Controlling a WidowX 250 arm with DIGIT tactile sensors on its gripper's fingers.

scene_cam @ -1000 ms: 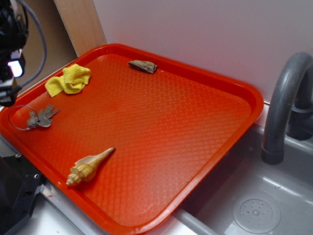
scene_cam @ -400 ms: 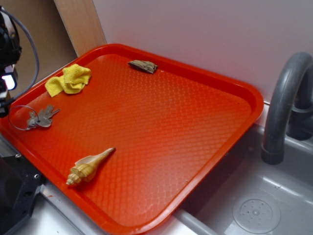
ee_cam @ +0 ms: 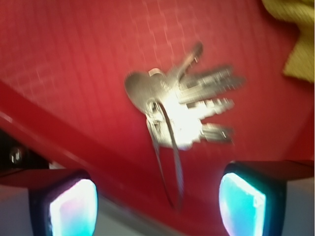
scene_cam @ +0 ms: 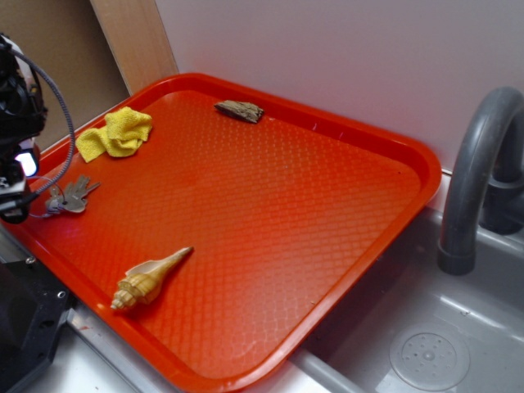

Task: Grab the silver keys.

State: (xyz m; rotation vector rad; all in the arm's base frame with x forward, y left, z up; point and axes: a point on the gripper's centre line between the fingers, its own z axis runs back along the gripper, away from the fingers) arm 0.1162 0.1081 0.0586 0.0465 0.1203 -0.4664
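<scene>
The gripper (ee_cam: pixel 157 201) hangs with its jaws spread wide and empty; in the wrist view its two fingertips (ee_cam: pixel 243 199) show as dark blocks with glowing pale-blue pads at the bottom corners, a broad gap between them. In the exterior view the black arm with its grey cable sits at the far left edge of the frame, over the tray's left rim.

The silver keys (ee_cam: pixel 184 110) lie flat on the tray just ahead of the open fingers, not touched by either pad. They are dull grey metal, fanned out like a small hand, with notched blades pointing one way and rounded heads bunched together (the wrist picture is blurred, so a count of keys cannot be given). A thin wire ring loops from the heads back toward the gripper, across the tray's raised rim. In the exterior view the silver keys (scene_cam: pixel 70 196) rest near the tray's left edge, partly behind the arm.

The red plastic tray (scene_cam: pixel 311 213) has a fine waffle-grid texture and rounded corners. Near the keys lies a crumpled yellow cloth (scene_cam: pixel 116 133), soft and folded. A beige spiral seashell (scene_cam: pixel 149 279), long and pointed, sits by the front edge, well apart from the keys. A rough brown piece of bark-like wood (scene_cam: pixel 240 110) lies by the back rim. To the right stand a grey sink basin (scene_cam: pixel 426 344) and a curved grey faucet (scene_cam: pixel 475 176).
</scene>
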